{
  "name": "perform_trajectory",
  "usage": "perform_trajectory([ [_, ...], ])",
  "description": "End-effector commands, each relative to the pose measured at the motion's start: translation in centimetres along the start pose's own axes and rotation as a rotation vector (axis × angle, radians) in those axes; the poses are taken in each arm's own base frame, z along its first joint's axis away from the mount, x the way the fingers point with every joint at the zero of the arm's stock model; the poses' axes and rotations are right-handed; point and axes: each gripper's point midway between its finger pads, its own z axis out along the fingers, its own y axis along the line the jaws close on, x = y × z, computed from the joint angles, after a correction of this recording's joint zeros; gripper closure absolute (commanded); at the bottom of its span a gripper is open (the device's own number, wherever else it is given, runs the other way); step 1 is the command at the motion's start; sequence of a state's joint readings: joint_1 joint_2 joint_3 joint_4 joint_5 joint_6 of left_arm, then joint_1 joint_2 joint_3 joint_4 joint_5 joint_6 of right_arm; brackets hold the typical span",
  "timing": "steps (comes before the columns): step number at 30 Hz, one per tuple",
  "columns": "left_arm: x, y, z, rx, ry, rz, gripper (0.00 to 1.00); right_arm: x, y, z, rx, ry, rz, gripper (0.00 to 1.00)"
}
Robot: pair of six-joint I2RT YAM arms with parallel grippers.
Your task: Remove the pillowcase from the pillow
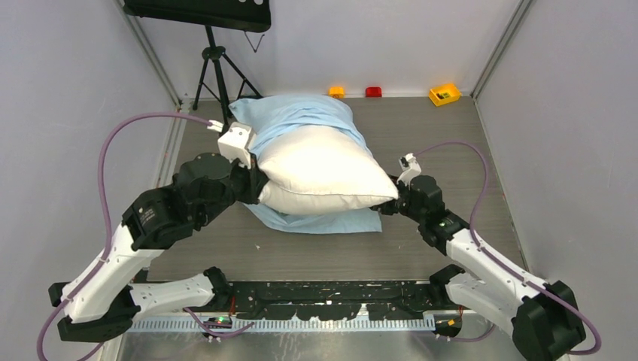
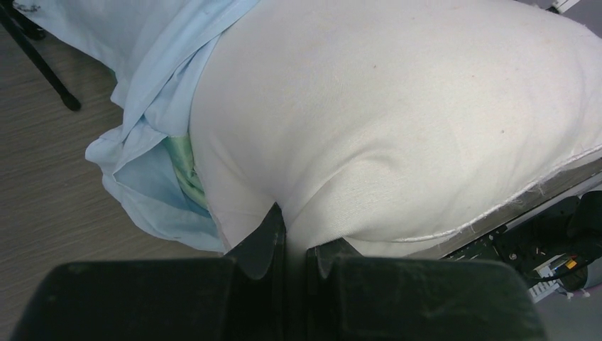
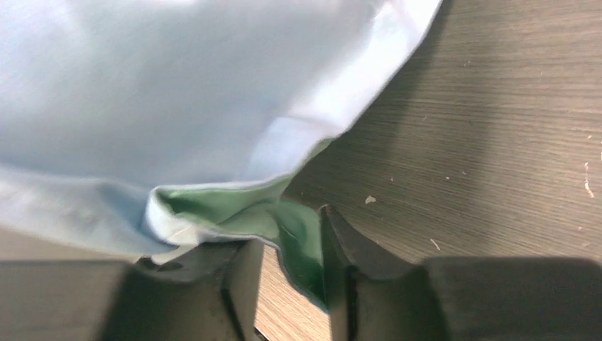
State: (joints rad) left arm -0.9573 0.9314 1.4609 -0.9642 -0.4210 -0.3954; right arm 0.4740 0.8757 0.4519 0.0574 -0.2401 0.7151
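Observation:
The white pillow (image 1: pixel 323 167) is held up over the middle of the table, most of it bare. The light-blue pillowcase (image 1: pixel 290 113) still covers its far end, and a flap lies under its near edge (image 1: pixel 331 222). My left gripper (image 1: pixel 258 185) is at the pillow's near left corner. In the left wrist view the left gripper (image 2: pixel 302 231) is shut on a pinched fold of the pillow (image 2: pixel 397 121), with the pillowcase (image 2: pixel 160 78) bunched to the left. My right gripper (image 1: pixel 386 205) is at the flap's right corner. In the right wrist view the right gripper (image 3: pixel 291 234) is open, and the mint-green edge of the pillowcase (image 3: pixel 234 206) hangs between the jaws.
A black tripod (image 1: pixel 214 68) stands at the back left under a dark panel (image 1: pixel 199 11). An orange block (image 1: pixel 336 92), a red block (image 1: pixel 373 92) and a yellow box (image 1: pixel 444 93) sit along the back wall. Grey walls close both sides.

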Motion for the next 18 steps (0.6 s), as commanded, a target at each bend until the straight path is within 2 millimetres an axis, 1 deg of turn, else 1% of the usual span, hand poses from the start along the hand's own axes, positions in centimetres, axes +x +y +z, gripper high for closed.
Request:
perform_trajectory([
  [1, -5.8, 0.5, -3.5, 0.027, -0.215, -0.095, 1.0, -3.6, 1.9, 1.3, -0.043, -0.1, -0.016, 0.7],
  [3, -6.1, 0.6, -4.1, 0.034, -0.223, -0.103, 1.0, -3.8, 1.8, 1.7, -0.03, -0.096, -0.016, 0.81],
  [5, -6.4, 0.8, -4.8, 0.043, -0.239, -0.116, 1.0, -4.0, 1.0, 2.0, 0.016, -0.104, -0.012, 0.89],
  [6, -6.7, 1.0, -5.4, 0.05, -0.256, -0.126, 1.0, -4.3, 0.2, 2.0, 0.062, -0.115, -0.009, 0.92],
  [8, -6.9, 1.4, -6.3, 0.053, -0.285, -0.141, 1.0, -4.8, -2.6, 1.9, 0.217, -0.145, 0.013, 0.99],
  [9, -7.1, 1.7, -6.7, 0.048, -0.302, -0.148, 1.0, -5.1, -4.4, 1.6, 0.316, -0.163, 0.032, 1.0],
  [11, -7.1, 2.6, -7.4, 0.027, -0.33, -0.161, 1.0, -5.6, -7.3, 1.2, 0.452, -0.185, 0.07, 1.0],
  [13, -7.2, 3.2, -8.2, 0.021, -0.36, -0.181, 1.0, -5.8, -9.5, 1.0, 0.521, -0.183, 0.119, 1.0],
  [15, -7.4, 3.7, -8.9, 0.026, -0.392, -0.205, 1.0, -5.7, -11.8, 0.8, 0.565, -0.168, 0.202, 1.0],
  [16, -7.5, 3.9, -9.3, 0.029, -0.41, -0.22, 1.0, -5.6, -12.6, 0.9, 0.575, -0.157, 0.256, 1.0],
  [17, -7.6, 4.2, -9.8, 0.031, -0.432, -0.235, 1.0, -5.1, -13.8, 1.1, 0.604, -0.124, 0.299, 1.0],
  [18, -7.7, 4.4, -10.1, 0.034, -0.451, -0.25, 1.0, -4.8, -14.5, 1.2, 0.623, -0.093, 0.325, 1.0],
])
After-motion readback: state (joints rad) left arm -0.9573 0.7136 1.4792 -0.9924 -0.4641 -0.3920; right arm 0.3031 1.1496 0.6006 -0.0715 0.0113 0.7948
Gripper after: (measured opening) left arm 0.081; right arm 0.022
